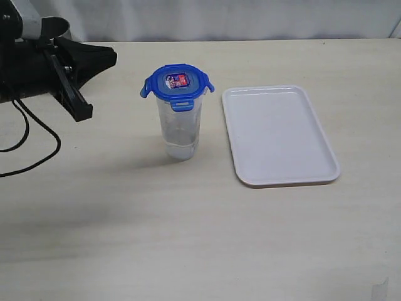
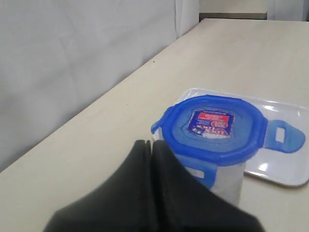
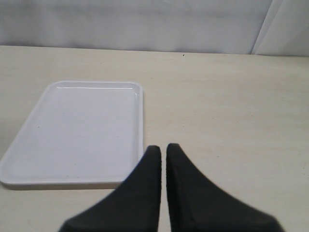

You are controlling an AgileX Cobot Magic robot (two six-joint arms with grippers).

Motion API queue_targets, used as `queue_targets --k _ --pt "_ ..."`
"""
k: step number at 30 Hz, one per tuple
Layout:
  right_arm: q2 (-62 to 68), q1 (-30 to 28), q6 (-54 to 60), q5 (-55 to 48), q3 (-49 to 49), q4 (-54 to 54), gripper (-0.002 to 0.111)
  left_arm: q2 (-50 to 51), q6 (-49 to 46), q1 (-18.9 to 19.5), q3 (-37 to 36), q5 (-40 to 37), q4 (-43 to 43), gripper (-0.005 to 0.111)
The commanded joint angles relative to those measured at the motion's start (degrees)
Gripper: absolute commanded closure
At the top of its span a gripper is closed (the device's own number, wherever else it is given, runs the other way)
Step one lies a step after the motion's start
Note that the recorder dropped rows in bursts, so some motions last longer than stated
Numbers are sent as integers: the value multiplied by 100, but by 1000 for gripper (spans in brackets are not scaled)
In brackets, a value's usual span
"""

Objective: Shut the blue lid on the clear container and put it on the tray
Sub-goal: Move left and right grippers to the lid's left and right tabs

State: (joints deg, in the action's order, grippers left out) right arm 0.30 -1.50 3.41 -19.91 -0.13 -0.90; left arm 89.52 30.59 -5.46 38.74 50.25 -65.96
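Note:
The clear container (image 1: 180, 128) stands upright on the table, left of the tray (image 1: 279, 135). The blue lid (image 1: 176, 84) rests on its rim, sticker face up, with its side flaps sticking outward. My left gripper (image 1: 113, 58) hovers to the left of the container, apart from it, its fingers pressed together and holding nothing. In the left wrist view the gripper (image 2: 150, 143) sits just short of the lid (image 2: 212, 128). My right gripper (image 3: 163, 147) is shut and empty, near the tray (image 3: 77, 130); it does not show in the exterior view.
Black cables (image 1: 28, 135) hang above the table at the left under the left arm. A pale wall or curtain (image 1: 219, 19) runs along the far edge of the table.

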Motion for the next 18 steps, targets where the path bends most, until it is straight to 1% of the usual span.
queue_targets --k 1,3,4,6,7,11,13,16,18 --pt "-30 -35 61 217 13 -314 104 230 -273 5 -32 360 -10 107" --pt "-30 -35 61 463 13 -617 104 268 -273 5 -32 360 -221 107" --pt "-30 -35 61 696 13 -932 104 280 -273 5 -32 372 -336 107" --pt "-30 -35 61 1387 13 -1481 104 289 -260 5 -32 452 -530 107" --pt "-30 -35 61 1786 13 -1495 104 302 -247 5 -32 496 -601 107" --pt "-30 -35 -182 3280 13 -1058 104 353 -197 5 -32 514 -743 107" --pt "-30 -35 -889 4118 13 -621 104 438 -187 5 -32 543 -814 107" --pt "-30 -35 -2044 4556 13 -357 104 660 -187 5 -32 635 -846 107" --pt "-30 -35 -2228 4782 13 -357 104 770 -187 5 -32 611 -846 107"
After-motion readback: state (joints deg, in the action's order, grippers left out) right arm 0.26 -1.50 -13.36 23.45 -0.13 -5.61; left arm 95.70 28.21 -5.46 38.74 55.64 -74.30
